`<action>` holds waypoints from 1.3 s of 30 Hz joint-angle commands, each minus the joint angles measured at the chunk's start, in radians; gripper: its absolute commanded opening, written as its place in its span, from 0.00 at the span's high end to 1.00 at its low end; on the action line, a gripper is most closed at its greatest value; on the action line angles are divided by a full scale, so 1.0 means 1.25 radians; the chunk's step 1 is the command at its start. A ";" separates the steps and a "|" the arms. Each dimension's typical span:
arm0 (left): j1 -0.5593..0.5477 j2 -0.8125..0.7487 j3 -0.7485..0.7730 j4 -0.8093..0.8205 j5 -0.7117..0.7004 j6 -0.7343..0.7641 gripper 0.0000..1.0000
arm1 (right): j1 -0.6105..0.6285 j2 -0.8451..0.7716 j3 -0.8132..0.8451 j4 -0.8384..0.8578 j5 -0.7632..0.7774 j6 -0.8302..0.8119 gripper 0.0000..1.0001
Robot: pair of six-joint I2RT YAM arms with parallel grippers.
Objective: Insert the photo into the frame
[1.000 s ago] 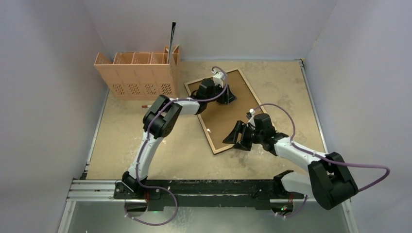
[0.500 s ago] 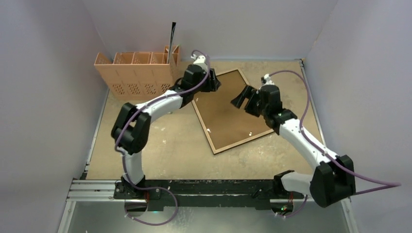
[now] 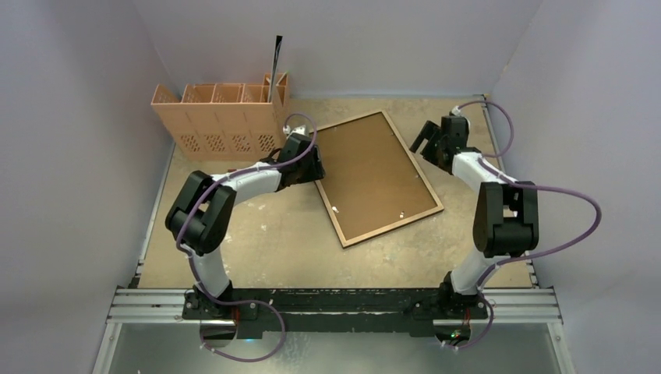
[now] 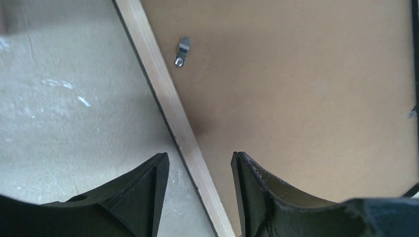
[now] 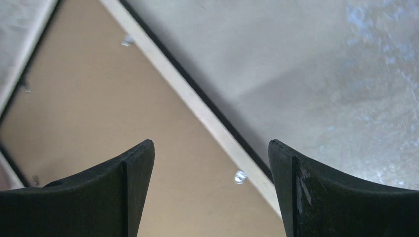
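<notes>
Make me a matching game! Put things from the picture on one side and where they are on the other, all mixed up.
Things:
1. frame
2. orange rack
3. black stick
4. metal clip

Places:
A. standing up in the rack's end compartment
B. at the far left of the table
C. lying flat in the middle of the table, back side up
D. on the brown board, right beside the wooden edge

Pairs: 1-C, 2-B, 3-A, 4-D
</notes>
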 commanded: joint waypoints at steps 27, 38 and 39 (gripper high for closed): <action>-0.027 0.031 -0.110 0.134 0.264 -0.062 0.60 | -0.056 -0.419 -0.461 0.048 -0.120 0.168 0.18; -0.017 -0.103 -0.197 0.124 0.139 -0.044 0.50 | 0.028 -0.362 -0.348 0.137 -0.245 0.104 0.29; -0.017 -0.114 -0.212 0.130 0.137 -0.047 0.52 | 0.057 -0.345 -0.356 0.163 -0.276 0.116 0.31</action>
